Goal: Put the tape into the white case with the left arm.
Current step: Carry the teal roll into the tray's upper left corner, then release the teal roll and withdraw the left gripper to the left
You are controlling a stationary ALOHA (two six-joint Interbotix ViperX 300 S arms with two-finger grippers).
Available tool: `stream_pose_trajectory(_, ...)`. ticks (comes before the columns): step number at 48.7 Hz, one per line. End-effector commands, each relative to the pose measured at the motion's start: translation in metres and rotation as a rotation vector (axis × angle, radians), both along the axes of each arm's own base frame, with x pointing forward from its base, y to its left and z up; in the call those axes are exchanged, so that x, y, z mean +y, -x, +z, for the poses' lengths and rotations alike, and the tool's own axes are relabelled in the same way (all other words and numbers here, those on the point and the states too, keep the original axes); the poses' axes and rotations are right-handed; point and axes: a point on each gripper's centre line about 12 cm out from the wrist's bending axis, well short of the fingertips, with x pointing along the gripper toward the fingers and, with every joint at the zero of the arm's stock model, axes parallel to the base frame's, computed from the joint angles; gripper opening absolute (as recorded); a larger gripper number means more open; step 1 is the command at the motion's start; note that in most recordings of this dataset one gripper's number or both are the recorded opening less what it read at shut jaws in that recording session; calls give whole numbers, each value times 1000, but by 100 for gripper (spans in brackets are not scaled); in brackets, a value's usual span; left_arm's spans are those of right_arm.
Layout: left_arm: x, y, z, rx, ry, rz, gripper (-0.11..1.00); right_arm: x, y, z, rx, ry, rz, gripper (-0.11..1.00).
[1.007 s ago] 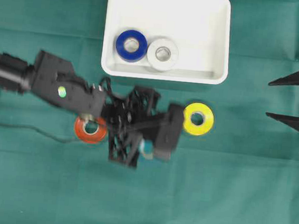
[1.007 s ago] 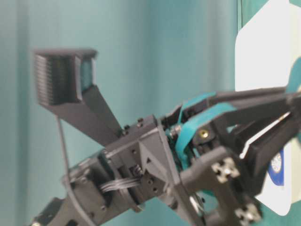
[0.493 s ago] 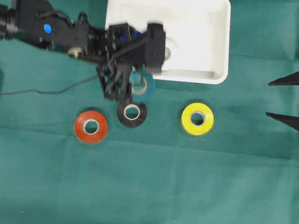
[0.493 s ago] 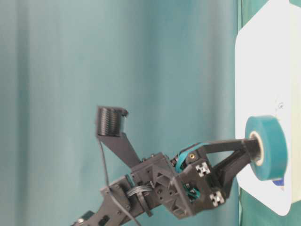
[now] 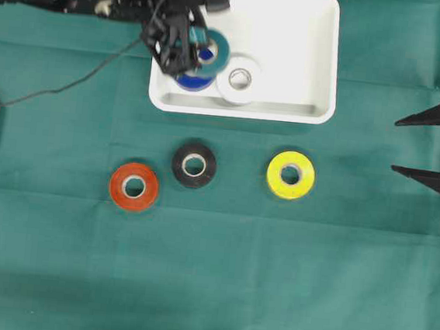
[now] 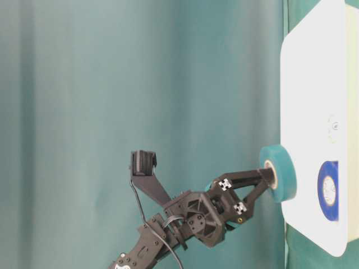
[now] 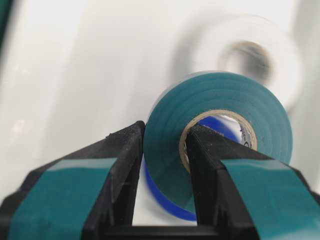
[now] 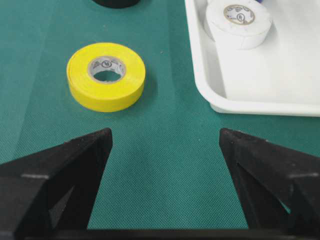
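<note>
My left gripper is shut on a teal tape roll, one finger through its core and the other on its outer face. The roll hangs roughly flat above the left part of the white case, apart from its floor. Right below it a blue tape roll lies flat, with a white roll beside it. My right gripper stands open at the right edge with only cloth between its fingers.
On the green cloth in front of the case lie a black roll, an orange-red roll and a yellow roll. The left arm's black cable trails across the cloth at the left.
The left arm has carried the teal roll from above the cloth beside the black roll back over the case's front rim to above the blue roll. The right gripper has not moved.
</note>
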Motion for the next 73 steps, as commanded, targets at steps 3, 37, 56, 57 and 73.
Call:
stream_pose_trajectory(3, 17, 2, 8, -43, -20, 41, 26, 0, -2, 3, -11, 2, 0, 62)
stream_pose_trajectory(37, 36, 7, -11, -16, -10, 86, 26, 0, -2, 3, -11, 2, 0, 62)
stream_pose_trajectory(56, 33, 11, -17, 0, -1, 86, 88, 0, -2, 3, -11, 2, 0, 62)
stream_pose_trajectory(57, 34, 12, -18, 2, 0, 87, 87, 0, -2, 3, -11, 2, -2, 62)
stream_pose_trajectory(73, 24, 16, -9, -12, -7, 72, 87, 0, -2, 3, -11, 2, 0, 62)
